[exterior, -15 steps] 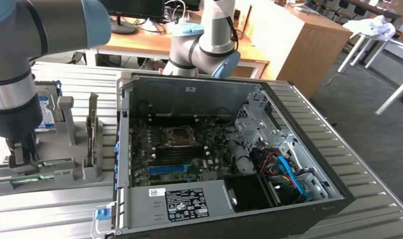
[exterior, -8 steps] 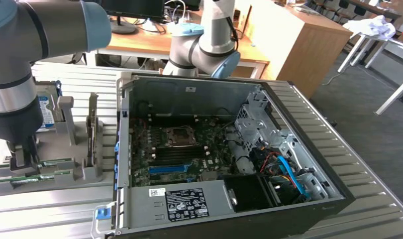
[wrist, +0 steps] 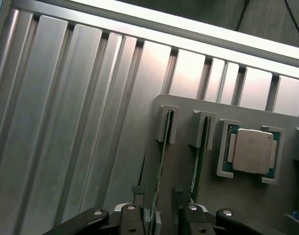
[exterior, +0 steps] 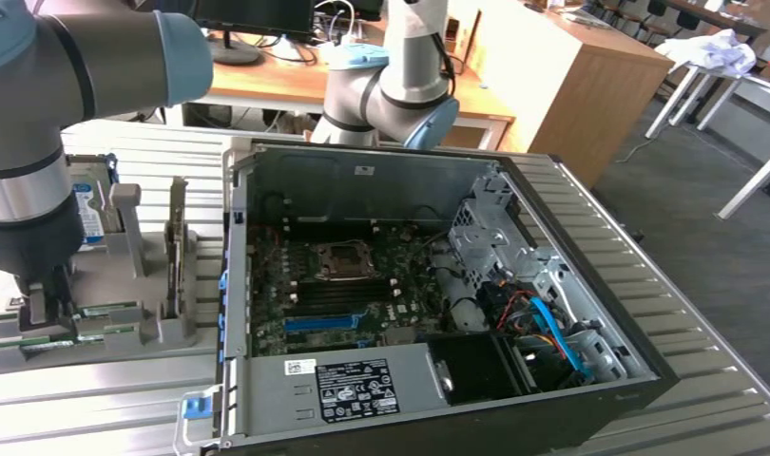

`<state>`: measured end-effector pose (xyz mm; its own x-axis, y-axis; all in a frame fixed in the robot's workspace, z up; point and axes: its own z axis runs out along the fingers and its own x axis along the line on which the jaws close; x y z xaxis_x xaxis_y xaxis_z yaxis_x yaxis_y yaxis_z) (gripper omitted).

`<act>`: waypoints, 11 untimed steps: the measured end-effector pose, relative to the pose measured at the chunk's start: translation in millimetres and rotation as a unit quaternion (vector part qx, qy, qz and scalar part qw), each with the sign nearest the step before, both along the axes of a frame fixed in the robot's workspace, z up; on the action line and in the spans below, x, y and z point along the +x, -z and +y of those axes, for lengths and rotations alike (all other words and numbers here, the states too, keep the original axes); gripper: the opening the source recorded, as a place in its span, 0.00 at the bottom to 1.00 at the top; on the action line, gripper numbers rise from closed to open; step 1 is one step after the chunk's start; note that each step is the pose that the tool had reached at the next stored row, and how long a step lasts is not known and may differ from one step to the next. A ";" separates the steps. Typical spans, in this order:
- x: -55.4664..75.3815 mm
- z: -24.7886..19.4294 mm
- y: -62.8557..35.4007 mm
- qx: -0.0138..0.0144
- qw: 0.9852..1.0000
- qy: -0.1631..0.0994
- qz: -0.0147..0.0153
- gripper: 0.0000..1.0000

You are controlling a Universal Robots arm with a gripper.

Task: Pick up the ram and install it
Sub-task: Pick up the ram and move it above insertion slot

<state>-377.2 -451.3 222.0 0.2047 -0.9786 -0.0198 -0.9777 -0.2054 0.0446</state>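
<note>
The ram [wrist: 161, 161] stands on edge in a slot of the grey holder [wrist: 188, 205], seen as a thin green line. My gripper [wrist: 158, 196] is open, with one black finger on each side of that stick and a small gap to each. In the exterior view the gripper [exterior: 36, 299] hangs low over the holder [exterior: 169, 328] at that view's left, where green stick edges [exterior: 106, 309] show. A second stick [wrist: 200, 156] sits in the neighbouring slot.
A square silver processor chip [wrist: 249, 152] lies in a pocket of the holder. The open computer case [exterior: 588, 256] lies on the ribbed metal table [exterior: 106, 399], motherboard slots [exterior: 347, 299] facing up. A hard drive [exterior: 91, 214] stands behind the holder.
</note>
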 end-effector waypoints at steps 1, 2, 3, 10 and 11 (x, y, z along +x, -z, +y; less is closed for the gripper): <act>0.0 0.0 0.7 0.000 1.000 0.007 0.000 0.36; 0.0 0.0 1.3 -0.001 1.000 0.011 0.000 0.36; 0.0 0.0 1.8 -0.001 1.000 0.013 0.000 0.36; 0.0 0.0 4.9 -0.001 1.000 0.014 0.000 0.36; 0.0 0.0 5.5 -0.001 1.000 0.015 0.000 0.36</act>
